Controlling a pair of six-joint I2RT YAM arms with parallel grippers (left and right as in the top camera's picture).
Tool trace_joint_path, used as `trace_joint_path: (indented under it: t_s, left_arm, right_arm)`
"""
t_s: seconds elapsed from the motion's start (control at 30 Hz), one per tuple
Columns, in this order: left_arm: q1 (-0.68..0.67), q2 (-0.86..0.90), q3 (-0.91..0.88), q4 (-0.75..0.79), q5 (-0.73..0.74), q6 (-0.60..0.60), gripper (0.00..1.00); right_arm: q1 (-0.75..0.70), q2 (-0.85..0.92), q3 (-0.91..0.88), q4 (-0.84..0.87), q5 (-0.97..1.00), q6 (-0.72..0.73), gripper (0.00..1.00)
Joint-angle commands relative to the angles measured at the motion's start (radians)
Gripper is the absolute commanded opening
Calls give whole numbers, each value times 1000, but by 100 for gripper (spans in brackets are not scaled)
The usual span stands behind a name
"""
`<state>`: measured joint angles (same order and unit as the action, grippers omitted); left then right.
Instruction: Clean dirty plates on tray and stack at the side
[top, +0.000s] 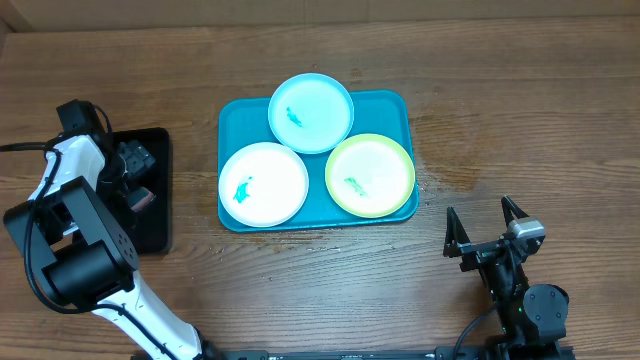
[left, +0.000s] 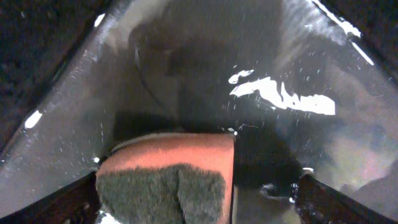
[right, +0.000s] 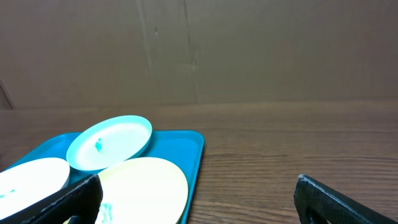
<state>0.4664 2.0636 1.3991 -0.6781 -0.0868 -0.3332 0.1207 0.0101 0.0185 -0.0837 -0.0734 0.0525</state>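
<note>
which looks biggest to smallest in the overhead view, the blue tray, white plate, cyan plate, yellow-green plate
1. blue tray
2. white plate, yellow-green plate, cyan plate: look about alike, no ranking

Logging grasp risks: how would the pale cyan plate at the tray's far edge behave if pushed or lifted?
The pale cyan round plastic plate looks thin, so probably light and stiff. It sits tilted, seemingly propped on the turquoise rectangular plastic tray's rim, so a push would likely rock or slide it. Its smooth surface may slip when gripped.
</note>
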Motion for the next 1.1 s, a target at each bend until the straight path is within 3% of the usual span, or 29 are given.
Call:
trace_joint_path:
  t_s: [0.0,0.07,0.13,0.17,0.23,0.27,0.3,0.37,0.4,0.57,0.87,0.93,1.03,1.07]
  left_arm:
    - [6,40,-10,11,-70,5,71]
    - [6,40,-10,10,-71,5,36]
    - [6,40,-11,6,-71,5,10]
    - [6,40,-11,3,-70,5,4]
    - [6,40,-11,-5,-70,5,4]
    - [6,40,-11,-8,-70,5,11]
    - [6,40,-11,-15,-70,5,26]
    - [6,40,-11,-35,-69,5,86]
    - [6,40,-11,-51,-70,5,100]
    - [5,40,-11,-136,-59,5,99]
    - [5,40,-11,-218,85,5,58]
    - [5,40,-11,-225,88,5,44]
    - [5,40,-11,-233,87,5,7]
    - [5,40,-11,-233,87,5,4]
  right_arm:
    - [6,-7,-10,4,6,3,100]
    - [6,-7,-10,4,6,3,100]
    - [6,-7,-10,4,6,3,100]
    - [6,-7,-10,4,6,3,100]
    - [6,-7,-10,4,6,3,100]
    - [6,-7,-10,4,6,3,100]
    - [6,-7,-10,4,6,3,100]
    - [6,-7,-10,4,6,3,100]
    - [6,-7,-10,4,6,3,100]
    - [6,-7,-10,4,6,3,100]
    - [6,-7,-10,4,6,3,100]
    - [6,-7,-10,4,6,3,100]
    - [6,-7,-10,4,6,3,100]
    - [6,-7,-10,4,6,3,100]
